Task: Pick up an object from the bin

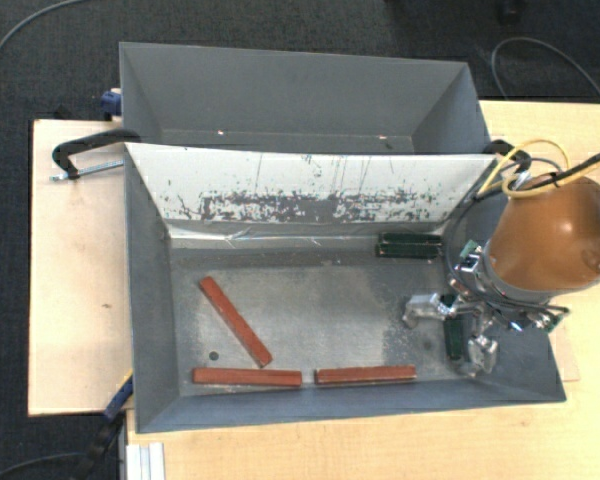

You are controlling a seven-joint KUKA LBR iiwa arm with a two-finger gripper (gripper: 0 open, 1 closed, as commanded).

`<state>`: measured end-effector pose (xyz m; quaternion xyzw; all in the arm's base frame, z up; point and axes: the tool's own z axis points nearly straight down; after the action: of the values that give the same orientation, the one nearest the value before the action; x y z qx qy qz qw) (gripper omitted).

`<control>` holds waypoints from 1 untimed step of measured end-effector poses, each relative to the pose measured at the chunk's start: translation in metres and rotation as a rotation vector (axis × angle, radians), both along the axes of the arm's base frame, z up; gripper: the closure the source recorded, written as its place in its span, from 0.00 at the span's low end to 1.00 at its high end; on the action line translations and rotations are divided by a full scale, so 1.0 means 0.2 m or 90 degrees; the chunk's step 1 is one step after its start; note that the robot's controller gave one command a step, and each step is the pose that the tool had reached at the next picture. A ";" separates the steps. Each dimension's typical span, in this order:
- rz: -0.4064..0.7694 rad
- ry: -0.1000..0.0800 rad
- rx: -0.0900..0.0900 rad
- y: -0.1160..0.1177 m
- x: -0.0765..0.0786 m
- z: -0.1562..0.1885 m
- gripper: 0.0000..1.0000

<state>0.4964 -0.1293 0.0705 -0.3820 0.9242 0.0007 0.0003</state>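
From the camera view I see the pincer low in the front right corner of the grey bin, under the arm's orange cover. I cannot tell whether it is open or closed, and a dark green block sits between its fingers. Nearest to it is a red-brown stick lying flat along the front wall, its right end near the pincer but apart from it. A dark block rests against the back wall, beyond the pincer. A second stick lies further left along the front wall. A third stick lies slantwise above that.
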 end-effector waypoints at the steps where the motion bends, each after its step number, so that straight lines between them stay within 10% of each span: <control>1: 0.195 0.003 0.008 -0.09 -0.03 0.02 0.00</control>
<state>0.4907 -0.1471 0.0736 -0.5184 0.8551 0.0073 0.0006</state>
